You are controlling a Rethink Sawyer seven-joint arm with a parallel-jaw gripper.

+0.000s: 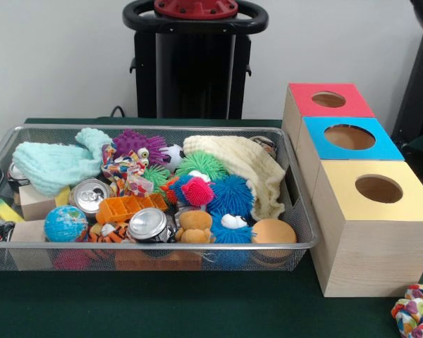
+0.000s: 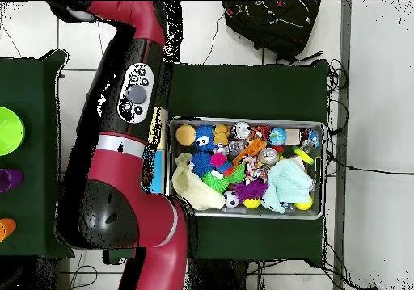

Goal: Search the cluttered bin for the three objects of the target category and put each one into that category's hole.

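Found along the near rim of the mesh bin [image 1: 162, 246]: a crushed can [image 1: 148, 224] lying end-on, beside a globe ball [image 1: 65, 223], with an orange ball [image 1: 273, 231] at the near right corner. Judged the can light, thin-walled and slick; best taken across its flattened body, not by the rim. Noted a second can [image 1: 90, 194] just behind, toward the left edge. Noted mid-bin a blue spiky ball [image 1: 231, 193] touching a pink spiky ball [image 1: 197, 191], and a green spiky ball [image 1: 201, 164] behind them. Judged these soft and springy, likely to squash and slip; best pinched through the middle. Recorded toward the far rim a mint cloth [image 1: 53, 165] and a cream cloth [image 1: 243, 165], both limp; best gathered at a raised fold. Cannot tell which category is the target. Logged right of the bin, touching in a row, the yellow box [image 1: 409, 204], then the blue box [image 1: 317, 151], then the red box [image 1: 299, 95], each with one round hole on top. Seen from overhead: arm [image 2: 121, 141] folded back beside the bin, clear of it. Cannot tell the gripper's opening or load; not made out in either view.
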